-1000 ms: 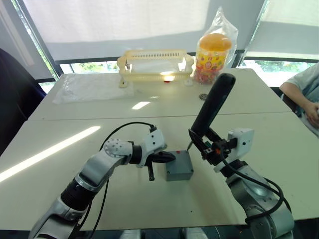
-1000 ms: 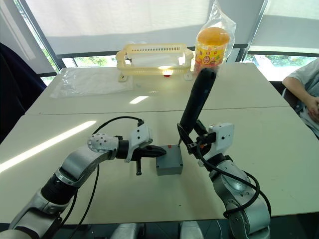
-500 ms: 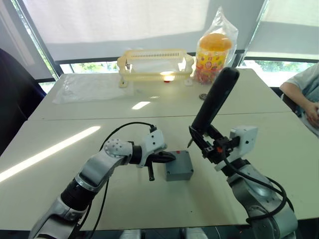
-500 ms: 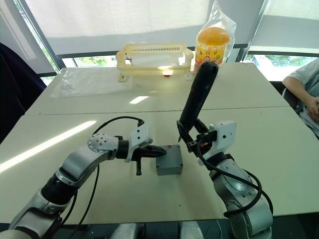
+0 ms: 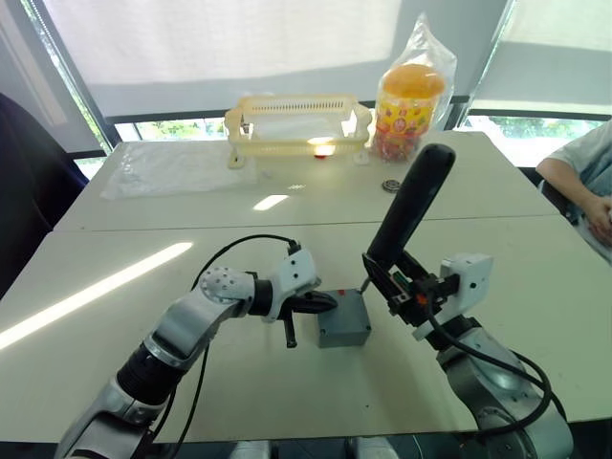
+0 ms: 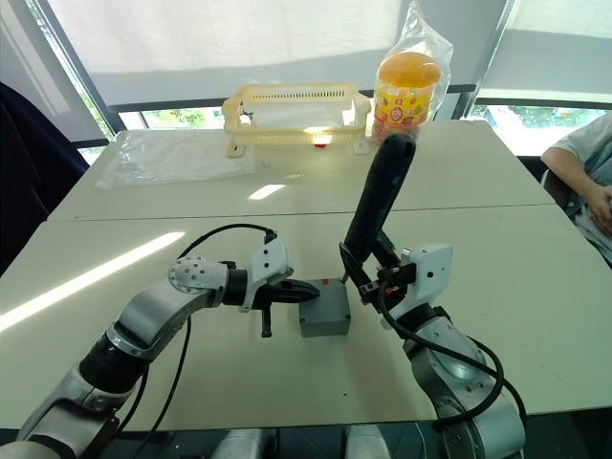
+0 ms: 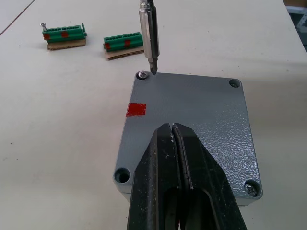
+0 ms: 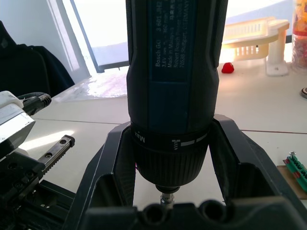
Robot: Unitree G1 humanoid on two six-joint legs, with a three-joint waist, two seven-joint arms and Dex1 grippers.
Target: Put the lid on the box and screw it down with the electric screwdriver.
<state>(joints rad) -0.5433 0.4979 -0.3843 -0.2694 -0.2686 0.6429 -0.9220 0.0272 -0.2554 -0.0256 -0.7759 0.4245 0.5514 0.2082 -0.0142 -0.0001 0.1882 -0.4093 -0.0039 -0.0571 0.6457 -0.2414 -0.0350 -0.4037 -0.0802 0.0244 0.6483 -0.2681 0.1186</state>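
The grey lid (image 7: pixel 211 110) lies flat on the grey box (image 5: pixel 344 335), a red mark near one edge. My left gripper (image 7: pixel 171 125) is shut and its tips rest on top of the lid. My right gripper (image 5: pixel 397 282) is shut on the electric screwdriver (image 5: pixel 406 215), a thick black tool held tilted with its handle up and away. Its metal bit (image 7: pixel 148 45) points down at a far corner of the lid, its tip right beside the screw (image 7: pixel 142 74) there. Two other corner holes of the lid show screw heads.
Two green connector pieces (image 7: pixel 64 36) (image 7: pixel 123 44) lie on the table just beyond the box. At the back stand a yellow rack (image 5: pixel 298 120), a bagged candy jar (image 5: pixel 411 96) and a plastic sheet (image 5: pixel 177 167). A person's arm (image 5: pixel 583 182) rests at the right edge.
The right arm lifted the screwdriver a little half a second ago and has lowered it again toward the lid's corner. The left gripper and box have stayed put.
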